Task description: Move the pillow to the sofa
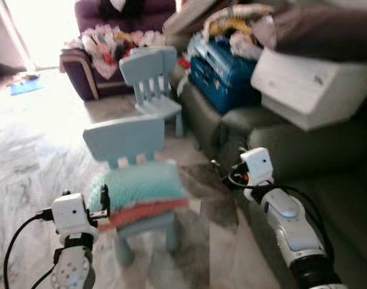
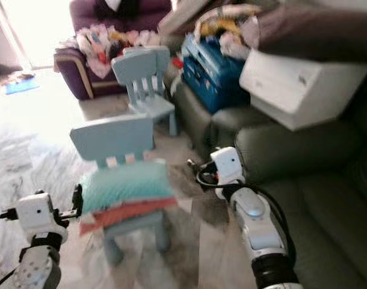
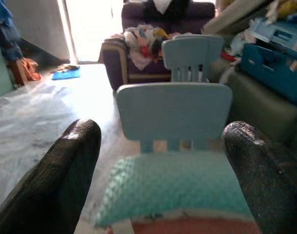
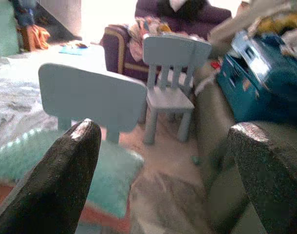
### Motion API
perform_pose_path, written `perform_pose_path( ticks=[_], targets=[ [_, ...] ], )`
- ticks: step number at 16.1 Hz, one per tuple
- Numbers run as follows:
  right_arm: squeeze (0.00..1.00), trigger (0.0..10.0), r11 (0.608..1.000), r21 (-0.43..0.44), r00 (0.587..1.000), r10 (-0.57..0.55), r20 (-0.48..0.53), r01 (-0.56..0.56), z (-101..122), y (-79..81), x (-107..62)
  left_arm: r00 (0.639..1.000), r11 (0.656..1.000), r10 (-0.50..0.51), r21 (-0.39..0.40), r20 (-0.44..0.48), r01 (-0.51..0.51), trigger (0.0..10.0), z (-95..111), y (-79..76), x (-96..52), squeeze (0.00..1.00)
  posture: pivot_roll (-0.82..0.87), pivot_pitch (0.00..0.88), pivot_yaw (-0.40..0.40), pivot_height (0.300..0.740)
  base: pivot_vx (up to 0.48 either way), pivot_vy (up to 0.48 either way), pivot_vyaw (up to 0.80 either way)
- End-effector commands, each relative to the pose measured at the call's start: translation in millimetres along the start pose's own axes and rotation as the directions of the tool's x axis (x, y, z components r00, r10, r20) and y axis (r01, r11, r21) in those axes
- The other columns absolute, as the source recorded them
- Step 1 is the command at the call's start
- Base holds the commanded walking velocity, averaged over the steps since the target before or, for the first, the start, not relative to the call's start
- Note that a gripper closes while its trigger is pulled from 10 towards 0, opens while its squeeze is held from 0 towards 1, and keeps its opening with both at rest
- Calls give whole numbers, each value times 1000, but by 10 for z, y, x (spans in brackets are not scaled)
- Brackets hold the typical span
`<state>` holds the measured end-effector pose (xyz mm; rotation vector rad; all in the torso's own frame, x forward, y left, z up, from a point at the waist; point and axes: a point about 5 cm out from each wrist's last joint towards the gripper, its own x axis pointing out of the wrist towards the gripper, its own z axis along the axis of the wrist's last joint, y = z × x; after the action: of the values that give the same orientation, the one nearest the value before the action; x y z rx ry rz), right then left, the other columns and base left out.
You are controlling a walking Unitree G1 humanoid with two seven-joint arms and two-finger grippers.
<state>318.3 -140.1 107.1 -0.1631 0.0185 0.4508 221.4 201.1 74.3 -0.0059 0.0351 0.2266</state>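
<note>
Pillow (image 1: 140, 185) sits on near chair (image 1: 126, 139) seat, sofa (image 1: 316, 150) to the right. Left gripper (image 3: 160, 161) wide open, empty, aimed at it; right gripper (image 4: 163, 161) likewise open, beside the sofa arm. Suggest closing in from both sides, squeezing mid-height.

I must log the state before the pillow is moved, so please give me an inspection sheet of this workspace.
Surface: pale marble floor, glare from a bright doorway.
Job's things: teal pillow lies on the seat of the near blue child chair, on a red cushion; grey-green sofa to the right.
Clutter: blue crate, white box and piled fabrics on the sofa's far end.
Grippers: left tool open, facing the pillow; right tool open, beside the chair.
Cables: black cables at both wrists.
Surroundings: second blue chair, purple armchair with clothes.
</note>
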Motion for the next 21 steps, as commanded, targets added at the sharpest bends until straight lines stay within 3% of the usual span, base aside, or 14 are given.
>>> perform_pose_path(
  ticks=[1,5,13,19,21],
  targets=[
    [0,10000,1000,-1,999,28,16,-28,43,67,38,1000,1000,20,13,2,-20,10000,15,71,3,0,-159,0,21,740,469,0,0],
    [0,10000,999,-10,999,33,19,-33,44,79,38,1000,1000,20,14,1,-21,10000,11,69,2,0,-157,0,21,740,461,0,0],
    [0,10000,999,-28,999,39,20,-38,39,98,33,998,998,57,-5,-25,-57,10000,-18,56,18,0,-160,0,23,740,0,0,800],
    [0,10000,999,-4,999,34,26,-34,51,102,44,997,997,63,-39,-35,-64,10000,-17,65,29,0,-159,0,24,740,0,0,0],
    [0,10000,999,49,1000,23,14,-24,57,92,64,997,996,66,-61,-41,-69,10000,-11,82,41,0,-159,0,25,740,0,0,0]
  ],
)
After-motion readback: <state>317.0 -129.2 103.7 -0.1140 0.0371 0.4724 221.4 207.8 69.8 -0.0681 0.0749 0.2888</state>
